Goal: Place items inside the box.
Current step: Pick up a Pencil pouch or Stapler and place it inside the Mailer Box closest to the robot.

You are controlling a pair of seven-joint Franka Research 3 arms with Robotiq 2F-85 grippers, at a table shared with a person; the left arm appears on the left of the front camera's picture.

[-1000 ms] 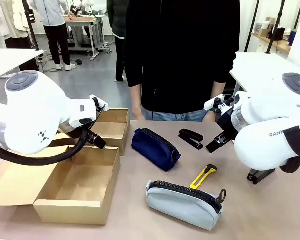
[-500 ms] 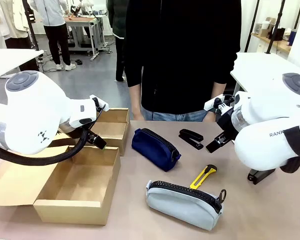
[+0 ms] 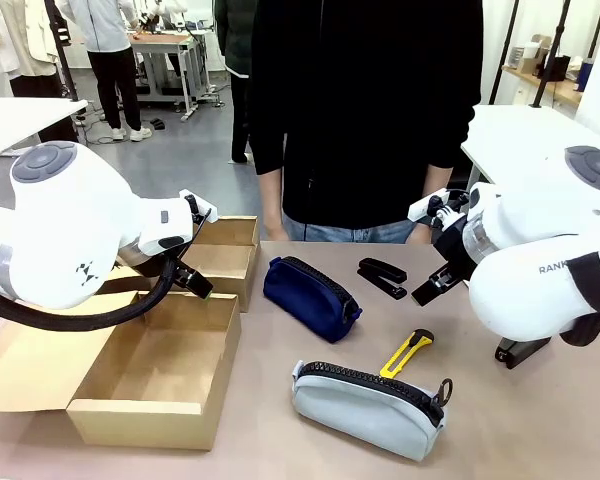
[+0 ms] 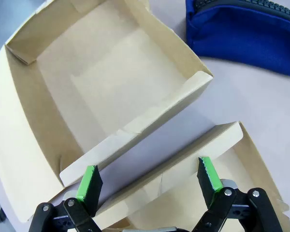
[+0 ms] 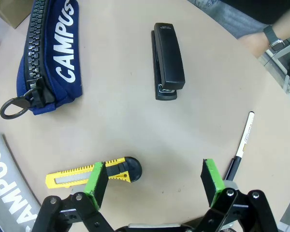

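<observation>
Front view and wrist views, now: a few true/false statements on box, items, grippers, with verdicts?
1. The cardboard box holds no items. True.
2. The right gripper is shut on the yellow utility knife. False: it is open, and the knife lies free on the table.
3. The black stapler lies apart from the navy "CAMPUS" pouch. True.
4. The grey zip pouch is in the box. False: it lies on the table.
5. The left gripper is open. True.
</observation>
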